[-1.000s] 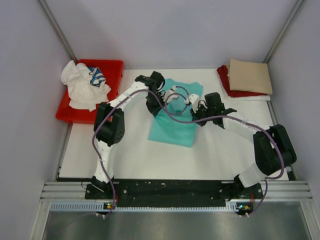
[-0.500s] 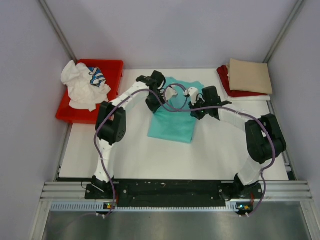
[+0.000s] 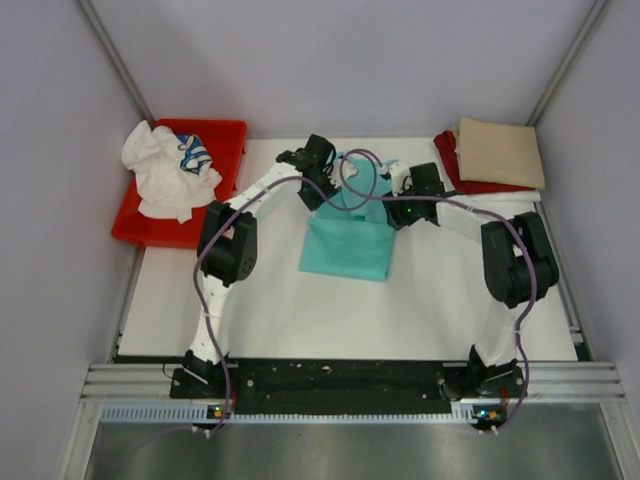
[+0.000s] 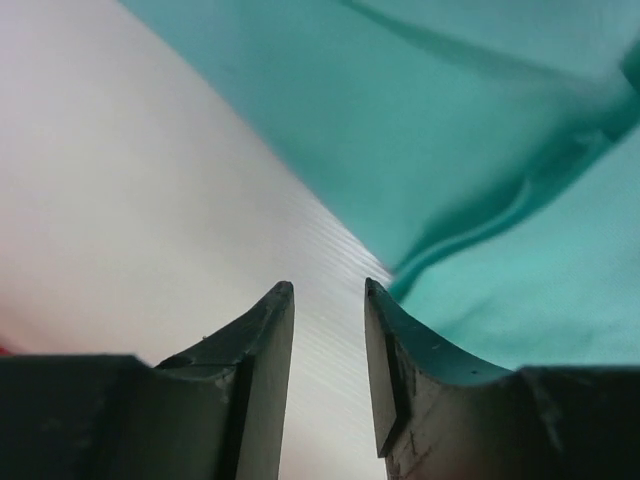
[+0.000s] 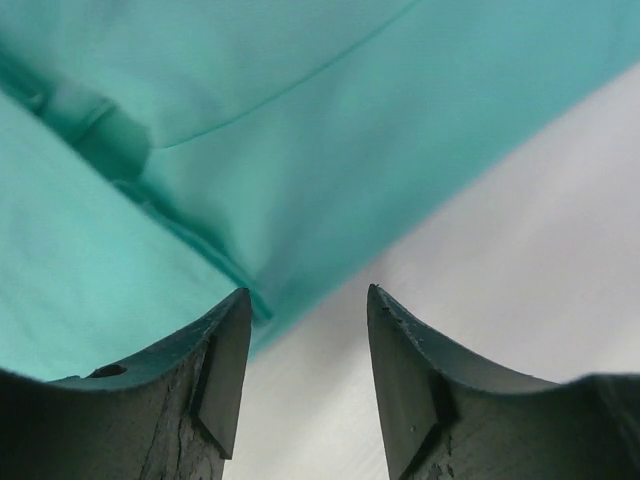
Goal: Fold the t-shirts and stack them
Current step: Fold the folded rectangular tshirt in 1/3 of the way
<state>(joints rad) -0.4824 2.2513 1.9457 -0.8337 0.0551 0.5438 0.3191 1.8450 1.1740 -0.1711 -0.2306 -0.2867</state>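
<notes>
The teal t-shirt (image 3: 345,245) lies partly folded on the white table (image 3: 270,300). My left gripper (image 3: 322,193) is at its far left edge and my right gripper (image 3: 396,208) at its far right edge. In the left wrist view the left gripper (image 4: 328,290) is open and empty over bare table, with teal cloth (image 4: 450,150) just right of it. In the right wrist view the right gripper (image 5: 308,292) is open and empty, its left finger at the teal cloth's (image 5: 250,150) edge. The tan shirt (image 3: 500,152) lies folded on the dark red shirt (image 3: 453,165) at the back right.
A red tray (image 3: 228,135) at the back left holds the crumpled white shirt (image 3: 160,178) and the striped shirt (image 3: 193,152). Grey walls enclose the table on three sides. Both arms' purple cables loop over the teal shirt.
Both grippers have moved towards the back of the table along the teal shirt's sides. The right arm has swung in and back. The teal shirt now looks shorter and squarer.
</notes>
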